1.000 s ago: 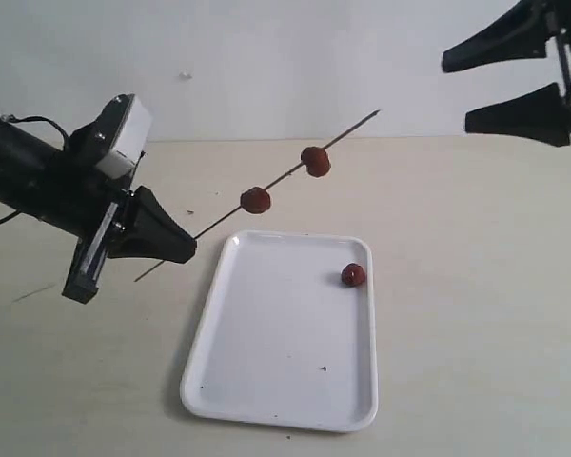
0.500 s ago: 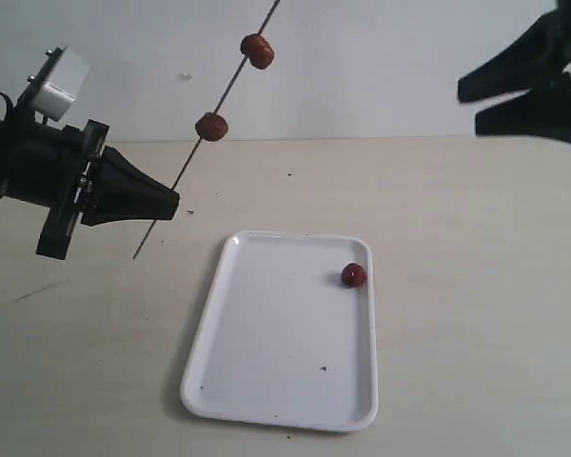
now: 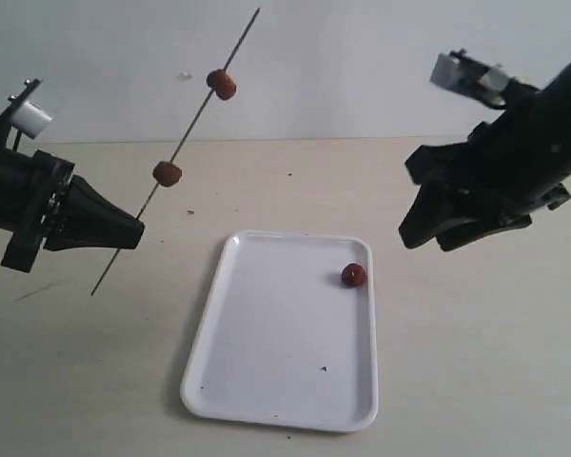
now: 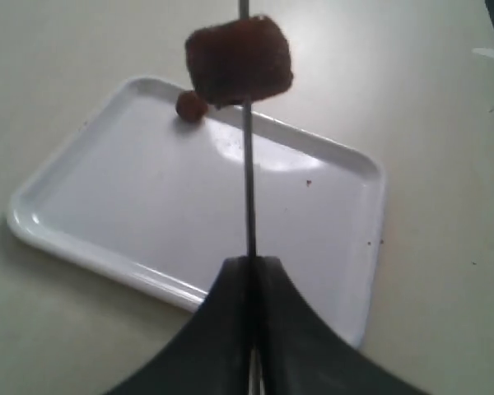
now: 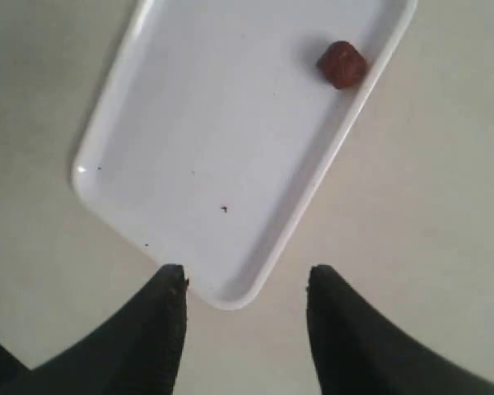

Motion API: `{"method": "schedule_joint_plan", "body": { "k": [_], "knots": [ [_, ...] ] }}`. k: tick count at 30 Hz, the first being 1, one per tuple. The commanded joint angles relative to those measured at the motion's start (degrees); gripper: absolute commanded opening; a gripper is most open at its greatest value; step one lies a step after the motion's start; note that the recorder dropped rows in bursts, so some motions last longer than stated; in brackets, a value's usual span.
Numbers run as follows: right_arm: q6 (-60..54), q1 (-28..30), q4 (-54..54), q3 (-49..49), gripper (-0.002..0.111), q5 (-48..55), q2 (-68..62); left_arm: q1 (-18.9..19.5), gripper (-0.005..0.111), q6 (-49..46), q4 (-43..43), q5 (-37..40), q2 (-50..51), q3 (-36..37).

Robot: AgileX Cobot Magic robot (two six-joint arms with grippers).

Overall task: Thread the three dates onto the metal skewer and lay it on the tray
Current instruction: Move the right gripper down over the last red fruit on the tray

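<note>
The loose date [image 3: 353,275] lay inside the tray [image 3: 285,343], right of centre in the exterior view, close against the rim near the tray's upper right corner. It looked small, light and wrinkled, probably soft and a little tacky. A gentle pinch across its middle seemed the right hold. Squeezed hard it might squash or cling to a pad, and a touch off-centre could roll it. The rim beside it left little room for a finger on that side, so gripping along the rim rather than across it looked safer.

The skewer [image 3: 191,124] slanted through the air from the upper middle of the frame down to the lower left, clear of the table [image 3: 495,381]. It carried the upper date [image 3: 222,84] and the lower date [image 3: 167,173], well apart from each other. The rod looked thin, stiff and slick, so the fruit might slide on it when it tilted.

The left claw [image 4: 251,271] was clamped together on the skewer's lower part, with a short end poking out beyond the grip. The right claw [image 5: 245,284] hung at the right of the frame, beside the tray, with its jaws apart and nothing between them.
</note>
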State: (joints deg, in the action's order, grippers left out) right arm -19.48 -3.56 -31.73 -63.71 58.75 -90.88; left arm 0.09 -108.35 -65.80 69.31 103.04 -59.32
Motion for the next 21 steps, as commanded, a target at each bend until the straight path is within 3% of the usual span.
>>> {"method": "schedule_joint_plan", "body": {
  "k": [1, 11, 21],
  "knots": [
    [1.76, -4.38, 5.87, -3.96, 0.047, -1.49, -5.6, 0.11, 0.0, 10.99, 1.37, 0.65, 0.05, 0.18],
    [1.4, -12.34, 27.67, -20.67, 0.047, 6.21, -17.56, 0.11, 0.0, 23.32, 6.93, -0.64, 0.05, 0.18],
    [2.03, -12.76, 27.89, -31.16, 0.046, 10.45, -28.11, 0.11, 0.0, 23.21, 6.57, -1.99, 0.05, 0.07]
  ]
}}
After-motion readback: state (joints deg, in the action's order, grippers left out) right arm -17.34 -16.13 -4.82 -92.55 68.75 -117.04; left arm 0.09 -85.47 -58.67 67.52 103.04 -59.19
